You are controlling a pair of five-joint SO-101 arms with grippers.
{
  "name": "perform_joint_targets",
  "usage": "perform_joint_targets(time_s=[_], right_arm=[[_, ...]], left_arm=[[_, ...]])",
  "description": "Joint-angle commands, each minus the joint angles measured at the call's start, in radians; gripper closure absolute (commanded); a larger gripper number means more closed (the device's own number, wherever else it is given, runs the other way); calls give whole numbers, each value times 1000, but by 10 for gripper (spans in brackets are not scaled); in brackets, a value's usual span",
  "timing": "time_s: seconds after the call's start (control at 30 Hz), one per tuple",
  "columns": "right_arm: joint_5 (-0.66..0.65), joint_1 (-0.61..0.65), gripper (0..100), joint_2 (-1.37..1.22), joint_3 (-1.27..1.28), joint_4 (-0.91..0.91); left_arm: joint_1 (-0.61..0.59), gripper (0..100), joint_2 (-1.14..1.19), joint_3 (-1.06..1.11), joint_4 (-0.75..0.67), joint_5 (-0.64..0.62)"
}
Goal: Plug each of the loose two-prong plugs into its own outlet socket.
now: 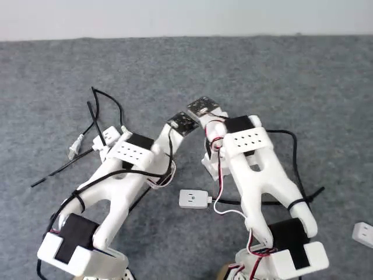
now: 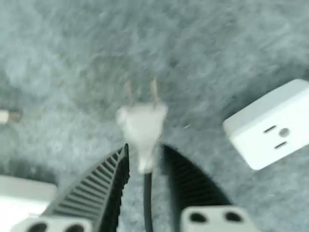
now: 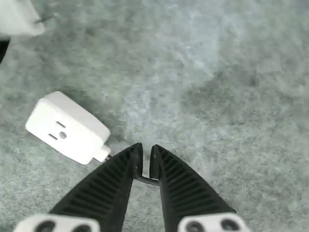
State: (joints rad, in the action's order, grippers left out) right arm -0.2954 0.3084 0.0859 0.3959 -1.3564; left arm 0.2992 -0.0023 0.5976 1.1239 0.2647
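A white two-prong plug (image 2: 141,124) on a black cord is between the fingers of my left gripper (image 2: 144,148), which is opening around its body; the prongs point away over the carpet. A white outlet socket (image 2: 270,126) lies beside it, a little apart. My right gripper (image 3: 145,148) is shut on nothing, above a thin black cord (image 3: 145,180) that runs from the stub of a white outlet socket (image 3: 67,128) lying just off its fingertips. In the high view an outlet socket (image 1: 194,199) lies between the two arms, and a loose white plug (image 1: 73,149) with a black cord lies at the left.
Grey carpet covers the table. Another white outlet socket (image 1: 364,233) sits at the right edge. Black cords (image 1: 102,114) loop at the left beside a white block (image 1: 108,136). The two arms' wrists (image 1: 198,116) stand close together.
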Motion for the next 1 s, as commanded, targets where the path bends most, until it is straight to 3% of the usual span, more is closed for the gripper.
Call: perform_joint_targets(time_s=[0.0, 0.07, 0.27, 0.43, 0.57, 0.97], right_arm=[[0, -8, 954, 58, -14, 12], [0, -8, 954, 58, -14, 12], [0, -5, 935, 56, -14, 12], [-11, 96, 864, 47, -8, 15], [-107, 154, 851, 47, -8, 81], [-859, 427, 848, 47, 124, 107]], left_arm=[[-86, 630, -15, -45, 32, 6], [-124, 573, -15, -42, 32, 11], [-282, 622, -15, -16, 55, 5], [-468, 628, -17, -22, 77, -51], [-555, 628, -21, -24, 75, -60], [-629, 628, -308, 53, 75, -63]])
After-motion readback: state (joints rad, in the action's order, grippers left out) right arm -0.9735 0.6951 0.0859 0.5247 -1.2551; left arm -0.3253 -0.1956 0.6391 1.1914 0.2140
